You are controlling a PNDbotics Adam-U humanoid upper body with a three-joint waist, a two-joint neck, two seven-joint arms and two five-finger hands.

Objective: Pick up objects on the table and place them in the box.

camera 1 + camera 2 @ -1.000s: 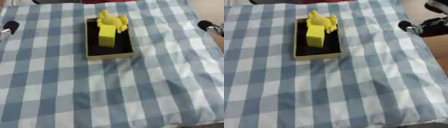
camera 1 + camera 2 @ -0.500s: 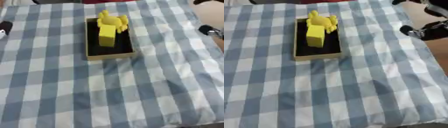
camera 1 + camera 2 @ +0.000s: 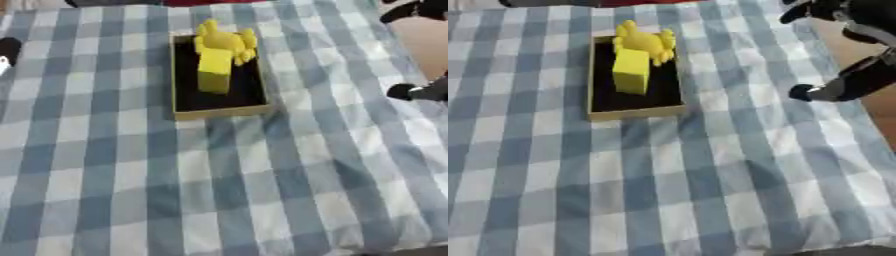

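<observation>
While a yellow block and a yellow toy fill the box (image 3: 185, 105), the right hand (image 3: 846, 75), fingers unclear, has crept inward.

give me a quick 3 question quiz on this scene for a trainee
1. True or false: the yellow block lies inside the box.
2. Multiple choice: what covers the table? A) a plain white sheet B) a blue and white checked cloth C) bare wood
3. Fill in: the right hand shows at the picture's ____ edge, apart from the box.

Key: 1 true; 2 B; 3 right
</observation>
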